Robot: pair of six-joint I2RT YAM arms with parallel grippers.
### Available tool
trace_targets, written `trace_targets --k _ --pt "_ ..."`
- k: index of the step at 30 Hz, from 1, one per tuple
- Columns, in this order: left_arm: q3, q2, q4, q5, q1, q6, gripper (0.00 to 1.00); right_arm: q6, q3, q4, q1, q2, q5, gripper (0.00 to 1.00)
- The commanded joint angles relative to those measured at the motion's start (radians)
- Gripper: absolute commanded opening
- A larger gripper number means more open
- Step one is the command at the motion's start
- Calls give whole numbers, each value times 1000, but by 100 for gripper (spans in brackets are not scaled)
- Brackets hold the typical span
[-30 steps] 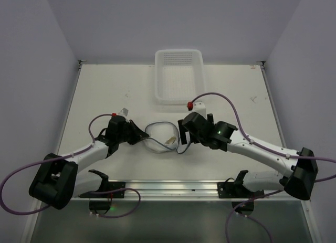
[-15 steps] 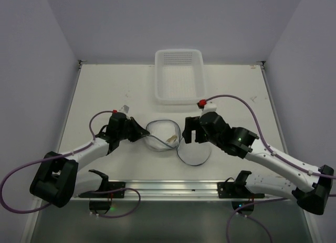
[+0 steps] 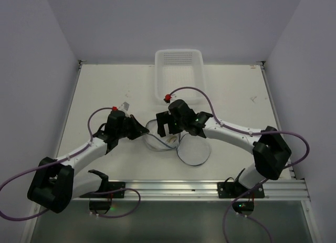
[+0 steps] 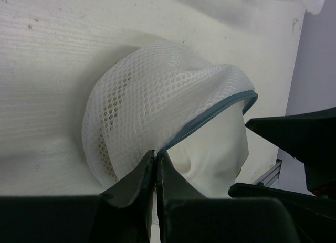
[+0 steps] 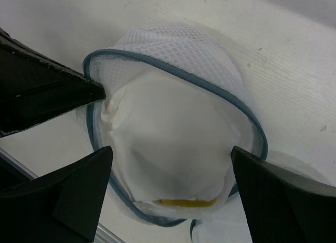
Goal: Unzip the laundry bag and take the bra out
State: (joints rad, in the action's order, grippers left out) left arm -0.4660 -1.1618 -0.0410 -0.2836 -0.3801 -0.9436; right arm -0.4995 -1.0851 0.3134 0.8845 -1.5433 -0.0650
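The laundry bag (image 3: 157, 141) is a white mesh dome with a blue-grey zip rim, lying mid-table with its mouth unzipped. Its open flap (image 3: 193, 151) lies to the right. A white bra cup (image 5: 173, 143) with a yellow edge fills the opening and also shows in the left wrist view (image 4: 210, 148). My left gripper (image 3: 138, 131) is shut on the bag's zip rim (image 4: 173, 140) at the left side. My right gripper (image 3: 166, 126) hovers over the opening, and in the right wrist view it (image 5: 173, 185) is open wide, straddling the cup without touching it.
A rectangular white plastic basket (image 3: 178, 77) stands at the table's far edge, just behind the right arm. A metal rail (image 3: 173, 186) runs along the near edge. A small white piece is part of the left gripper's mount.
My right arm swung from the bag's right side leftward to above the open mouth. The flap now lies spread to the right. My left gripper kept its hold on the rim.
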Motion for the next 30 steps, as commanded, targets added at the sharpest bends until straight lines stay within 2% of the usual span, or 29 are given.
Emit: trace_targets --k 1,12,15,18,20,21,24,30 --pt "-23 28 16 0 1 37 7 35 -61 -83 -2 -55 44 96" --pt "1 22 3 -14 1 31 7 70 -82 -93 10 -181 94 84" --pt "0 16 0 -14 1 32 7 76 -88 -85 14 -210 97 70" --pt "4 11 -2 -14 1 35 7 78 -84 -83 14 -213 100 39" --pt "6 8 -2 -14 1 37 7 91 -79 -76 14 -180 105 27" --pt "6 8 1 -12 1 37 7 99 -78 -76 14 -161 125 15" --pt "3 5 15 -6 1 40 7 122 -76 -60 16 -72 148 3" --pt "-54 -7 101 6 1 77 7 173 -62 -48 14 107 241 0"
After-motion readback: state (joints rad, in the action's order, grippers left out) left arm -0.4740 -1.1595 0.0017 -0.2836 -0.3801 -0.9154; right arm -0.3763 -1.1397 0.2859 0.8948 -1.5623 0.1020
